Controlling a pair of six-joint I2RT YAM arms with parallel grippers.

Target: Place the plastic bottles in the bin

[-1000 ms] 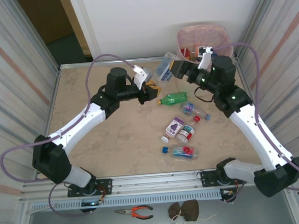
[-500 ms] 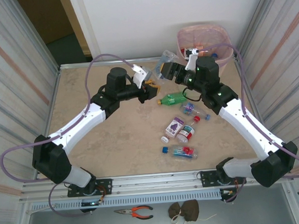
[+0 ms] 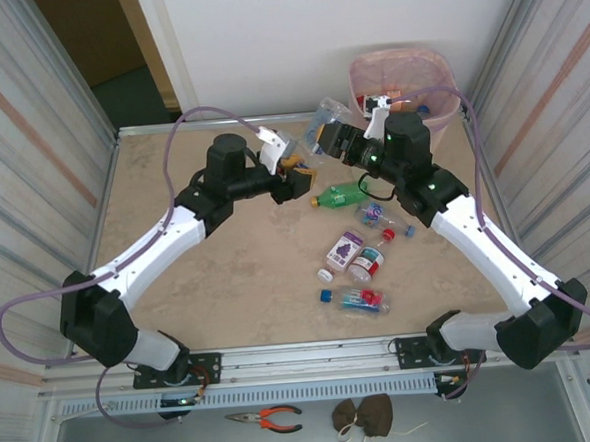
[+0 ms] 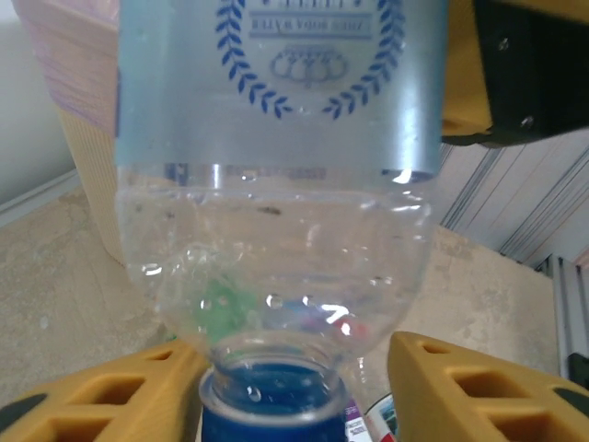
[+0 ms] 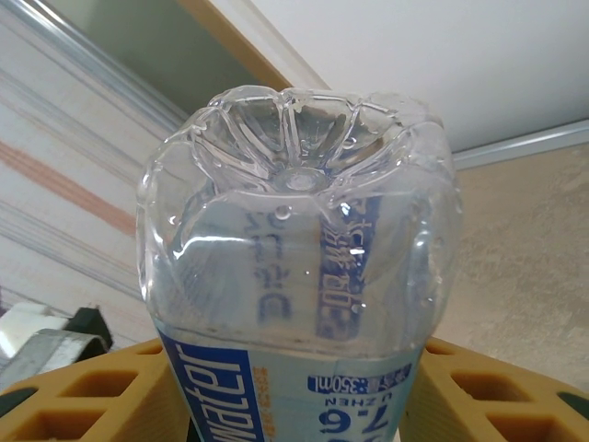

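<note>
The right claw [image 5: 294, 391] clamps the clear, blue-labelled plastic bottle [image 5: 294, 230], likely a handover, the left claw [image 4: 285, 387] gaping around its blue cap [image 4: 271, 414].

Clear bottle [image 4: 276, 258], blue laurel-print label [image 4: 276, 83]

A clear bottle [image 3: 322, 119] in the right pincer [image 3: 331, 138], bin [image 3: 436, 64] near it
</note>
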